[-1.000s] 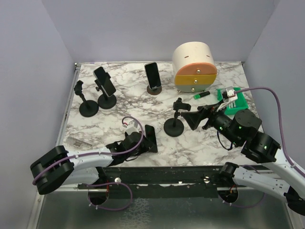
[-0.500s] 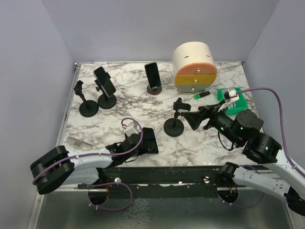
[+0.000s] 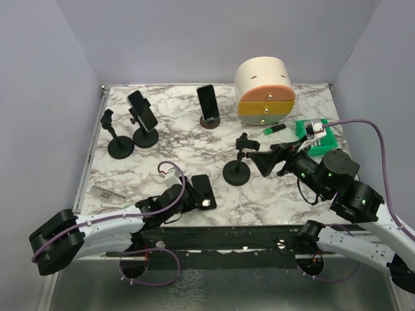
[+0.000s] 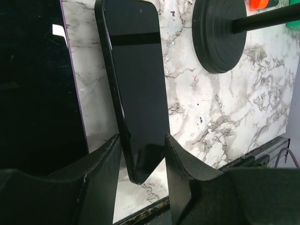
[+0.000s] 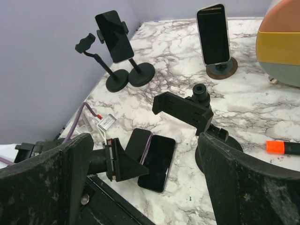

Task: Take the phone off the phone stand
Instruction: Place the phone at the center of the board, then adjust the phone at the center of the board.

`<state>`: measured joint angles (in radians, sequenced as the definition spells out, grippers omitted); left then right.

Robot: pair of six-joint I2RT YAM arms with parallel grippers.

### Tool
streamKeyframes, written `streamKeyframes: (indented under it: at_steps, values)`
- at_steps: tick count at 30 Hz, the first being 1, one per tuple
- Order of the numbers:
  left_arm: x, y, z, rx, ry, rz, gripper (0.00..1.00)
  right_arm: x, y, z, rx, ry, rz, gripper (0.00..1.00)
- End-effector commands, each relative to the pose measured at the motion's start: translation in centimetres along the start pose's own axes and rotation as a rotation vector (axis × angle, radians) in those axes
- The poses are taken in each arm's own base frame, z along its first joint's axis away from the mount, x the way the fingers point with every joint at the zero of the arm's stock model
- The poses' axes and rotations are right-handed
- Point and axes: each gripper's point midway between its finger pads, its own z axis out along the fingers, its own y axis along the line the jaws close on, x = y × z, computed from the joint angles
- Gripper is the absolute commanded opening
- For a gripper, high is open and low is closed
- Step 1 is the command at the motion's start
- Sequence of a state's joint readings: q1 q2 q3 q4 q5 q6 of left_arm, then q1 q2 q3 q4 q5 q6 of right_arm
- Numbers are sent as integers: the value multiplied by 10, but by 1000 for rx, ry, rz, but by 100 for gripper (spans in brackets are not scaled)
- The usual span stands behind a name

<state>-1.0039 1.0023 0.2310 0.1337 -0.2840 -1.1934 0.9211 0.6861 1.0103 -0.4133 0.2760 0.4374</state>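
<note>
The phone lies flat on the table, off the stand and just left of its base, near the front edge. My left gripper has its fingers over the phone's near end. They look snug in the wrist view, but they don't actually clamp it. My right gripper is spread wide beside the stand's clamp.
</note>
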Motion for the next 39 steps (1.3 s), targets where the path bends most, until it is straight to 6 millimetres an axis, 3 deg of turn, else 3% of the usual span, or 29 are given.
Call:
streamKeyframes:
  at_steps: [1,8,12,17,22,31,36,39]
  values:
    - [-5,10,-6,-31,-28,6,43,5,-8,0,36,9,1,98]
    - [-15,10,-19,-45,-57,33,46,5,-8,-1,38,12,-2,98]
    - [-27,19,-26,-92,-107,36,57,5,-8,-1,38,12,-3,98]
    - [-59,27,-42,-144,-220,-11,76,7,-7,0,30,17,-2,98]
    - [-82,32,-53,-169,-287,-42,87,10,-6,2,19,24,-2,98]
    - [-80,58,-29,-245,-170,-49,91,12,-1,3,-4,30,2,98]
    - [-81,55,-23,-223,-163,-29,93,12,-2,1,-2,26,3,98]
    - [-71,48,-14,-177,-105,-1,93,14,-4,2,3,29,2,98]
